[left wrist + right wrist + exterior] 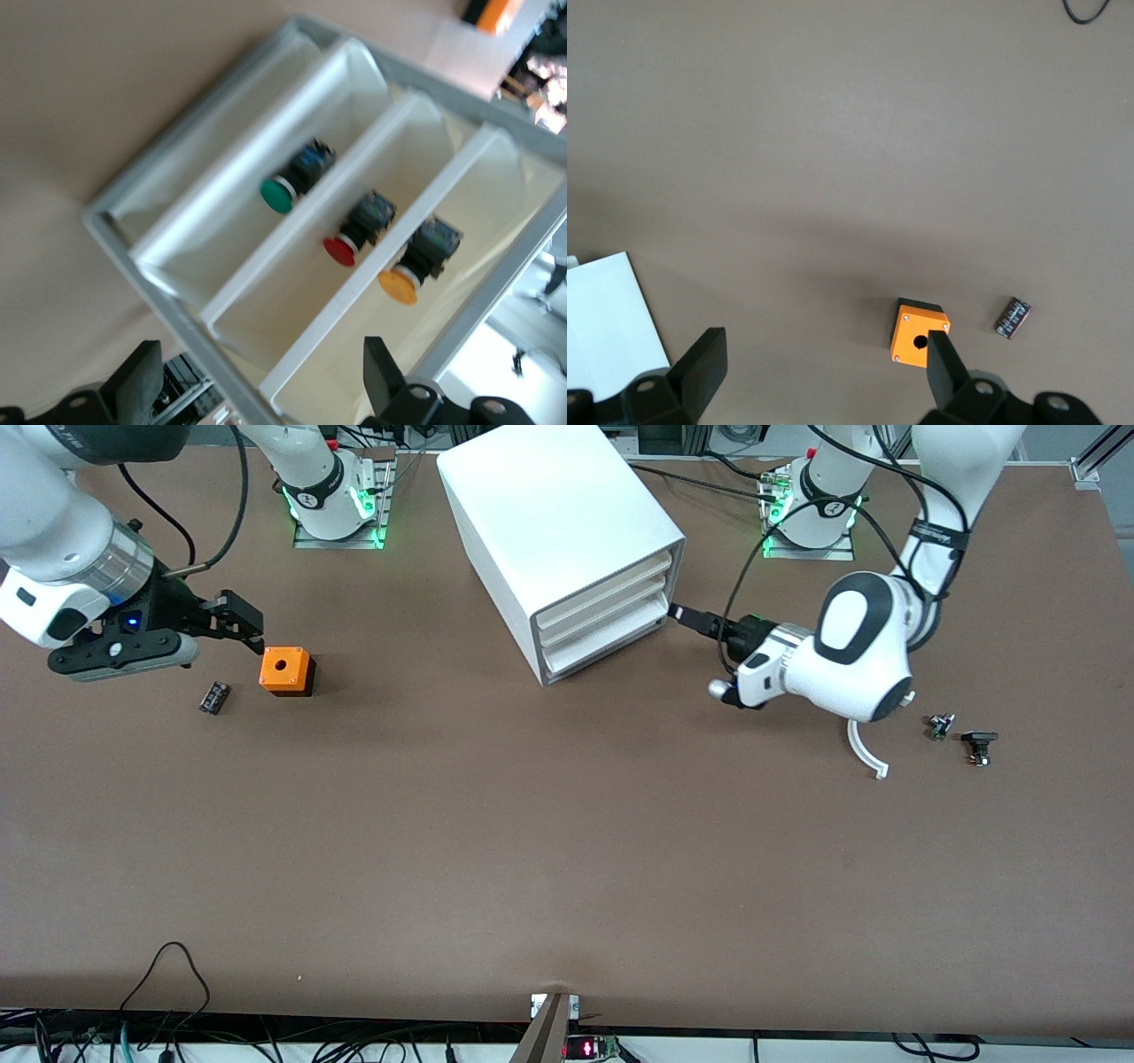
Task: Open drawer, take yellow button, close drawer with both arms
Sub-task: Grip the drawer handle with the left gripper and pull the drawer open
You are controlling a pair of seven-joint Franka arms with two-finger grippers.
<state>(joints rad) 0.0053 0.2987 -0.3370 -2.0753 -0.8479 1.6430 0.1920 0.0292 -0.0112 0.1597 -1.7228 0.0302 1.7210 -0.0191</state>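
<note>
The left gripper (257, 385) has its jaws spread wide with nothing between them, level with the front of the big white box cabinet (549, 505) and just short of touching it. The wide shallow white plastic top drawer (611, 591) looks shut, flush with the two like it below. In the left wrist view the tiny push-button with the round orange cap and dark body (416, 266) lies inside that top drawer, close to the cabinet's front and roughly in line with the jaws. Green-capped and red-capped buttons sit in the lower drawers. The three drawer lips are stacked tightly, so a small height error could hook the middle drawer instead. The cabinet also stands free on the brown tabletop (532, 824), so I judge a pull may drag the whole box rather than slide the drawer. The right gripper (244, 624), jaws also apart and empty, waits well away from the cabinet toward the right arm's end. It hangs over the tabletop by the orange cube with a round hole (285, 670) and the small black block (213, 696).
</note>
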